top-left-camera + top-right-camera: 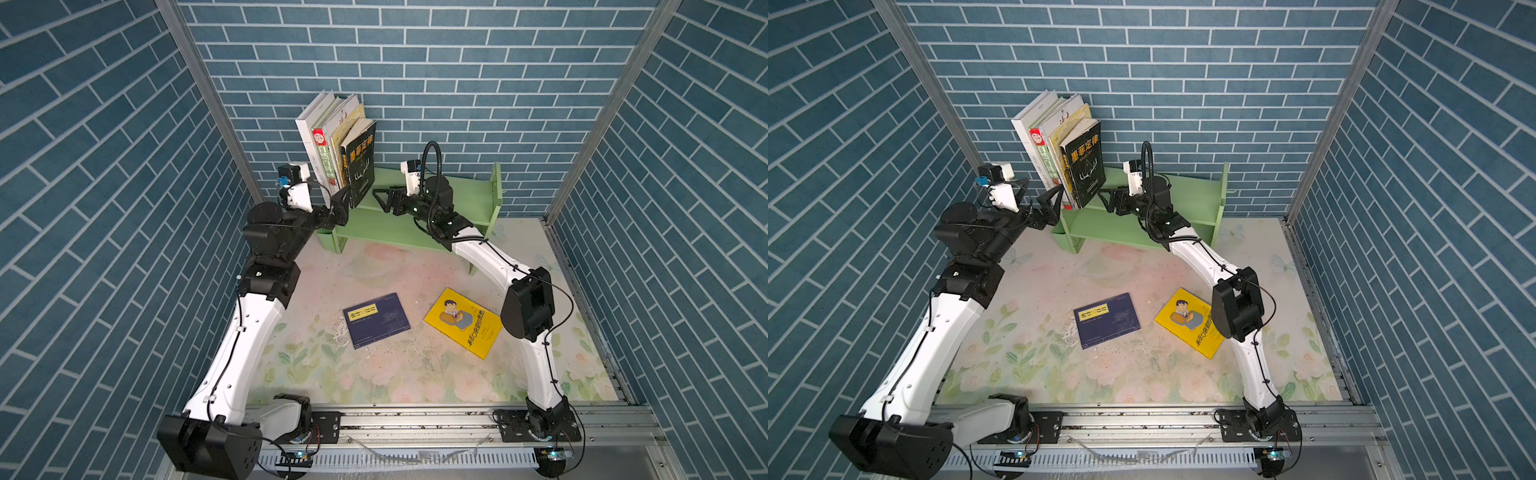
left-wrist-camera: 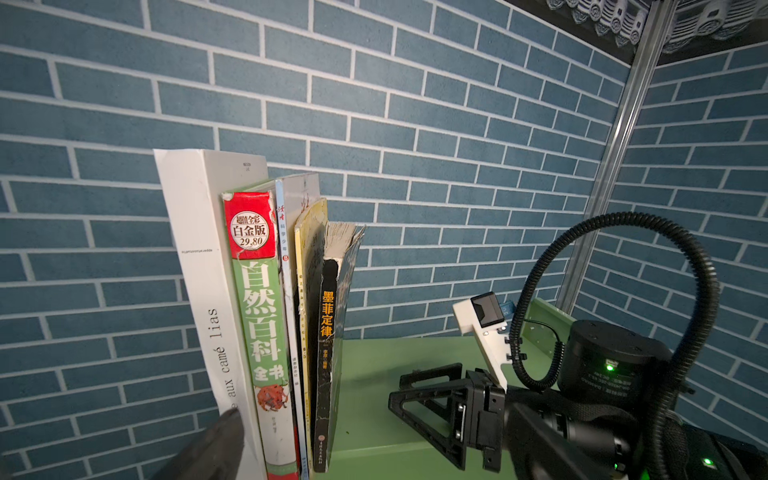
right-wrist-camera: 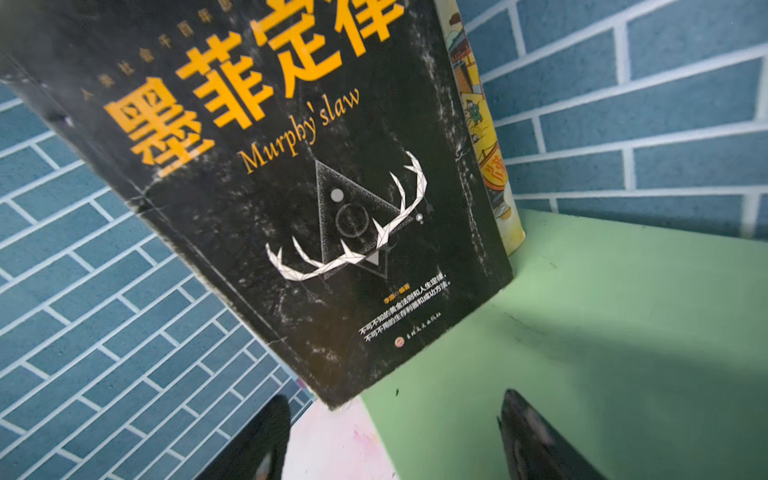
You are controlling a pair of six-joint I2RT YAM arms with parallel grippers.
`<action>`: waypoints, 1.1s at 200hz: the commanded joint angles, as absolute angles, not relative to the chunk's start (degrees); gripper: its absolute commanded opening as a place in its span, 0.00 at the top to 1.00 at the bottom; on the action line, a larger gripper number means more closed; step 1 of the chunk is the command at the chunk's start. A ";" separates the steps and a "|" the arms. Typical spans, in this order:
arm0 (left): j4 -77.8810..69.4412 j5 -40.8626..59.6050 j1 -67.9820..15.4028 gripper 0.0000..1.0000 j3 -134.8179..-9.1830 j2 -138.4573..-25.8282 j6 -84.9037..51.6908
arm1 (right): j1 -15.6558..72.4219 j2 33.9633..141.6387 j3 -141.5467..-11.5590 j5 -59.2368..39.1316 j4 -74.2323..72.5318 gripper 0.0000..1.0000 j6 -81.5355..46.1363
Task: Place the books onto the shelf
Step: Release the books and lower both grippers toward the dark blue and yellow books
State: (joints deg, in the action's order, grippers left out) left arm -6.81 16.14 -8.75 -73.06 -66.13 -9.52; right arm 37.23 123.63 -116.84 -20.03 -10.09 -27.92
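Observation:
The shelf (image 1: 457,195) (image 1: 1187,195) is a light green rack at the back. Several books stand at its left end: a white one (image 1: 309,133) (image 2: 199,249), a green-and-red one (image 2: 257,311), a thin white one, a pale yellow one and a black one (image 1: 359,166) (image 3: 311,208). A navy book (image 1: 376,320) and a yellow cartoon book (image 1: 463,322) lie flat on the mat. My left gripper (image 1: 1040,194) is open beside the row's left end, with one finger (image 2: 216,444) low at the white cover. Just right of the black book my right gripper (image 1: 380,197) (image 3: 392,415) stands open and empty.
The right part of the shelf's top tier (image 2: 395,353) is bare green board, and its right side panel (image 1: 496,187) stands up. Blue brick walls close in the back and both sides. A metal rail (image 1: 415,424) runs along the front edge of the floral mat (image 1: 374,374).

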 commanded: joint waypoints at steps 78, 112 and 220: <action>14.87 7.16 -8.53 0.00 -52.44 -55.21 -35.65 | 44.74 97.03 -87.40 -11.57 9.93 0.21 -18.86; 22.30 5.12 -8.53 0.00 -46.27 -53.09 -40.33 | 45.87 87.77 -68.39 -9.48 4.99 0.23 -31.20; 12.54 12.84 -28.70 0.00 -42.71 -62.80 -35.80 | 45.88 68.20 -48.08 22.19 28.32 0.15 -51.64</action>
